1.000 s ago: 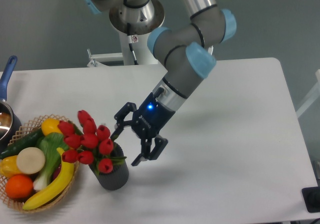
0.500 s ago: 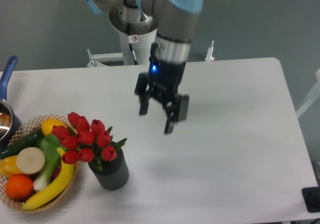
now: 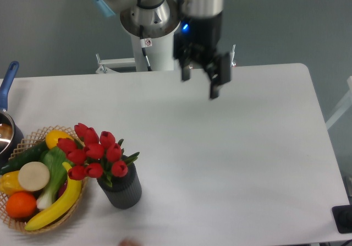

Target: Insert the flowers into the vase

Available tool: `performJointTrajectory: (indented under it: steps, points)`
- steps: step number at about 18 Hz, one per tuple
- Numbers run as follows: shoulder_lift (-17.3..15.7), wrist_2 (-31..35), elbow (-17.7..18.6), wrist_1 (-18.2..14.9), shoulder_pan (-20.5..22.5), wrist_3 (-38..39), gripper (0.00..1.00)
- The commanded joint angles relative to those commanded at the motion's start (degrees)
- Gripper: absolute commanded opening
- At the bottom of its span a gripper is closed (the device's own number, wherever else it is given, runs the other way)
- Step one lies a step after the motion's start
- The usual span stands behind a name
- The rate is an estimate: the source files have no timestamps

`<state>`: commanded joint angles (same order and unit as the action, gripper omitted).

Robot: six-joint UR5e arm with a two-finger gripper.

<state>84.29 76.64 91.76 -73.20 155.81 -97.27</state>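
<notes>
White table against a grey-green wall

A plain grey-green wall [image 3: 49, 31] fills the upper part of the view, evenly lit and without windows. In front of it stands a white table [image 3: 247, 163] with a rounded far right corner, its matt top under soft, diffuse light that throws only faint shadows. Behind the table's far edge a white pedestal [image 3: 157, 56] rises, with a white metal bracket [image 3: 113, 64] beside it. To the right of the table a strip of grey floor [image 3: 338, 92] shows, crossed by a pale bar [image 3: 338, 116]. A small dark object [image 3: 344, 219] sits at the lower right edge.
</notes>
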Motion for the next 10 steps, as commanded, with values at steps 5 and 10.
performJointTrajectory:
  steps: [5, 10]
  points:
    - [-1.3, -0.1, 0.4, -1.2, 4.1, -6.3, 1.00]
    - [-1.8, 0.0, 0.9, -1.3, 4.7, -6.3, 1.00]
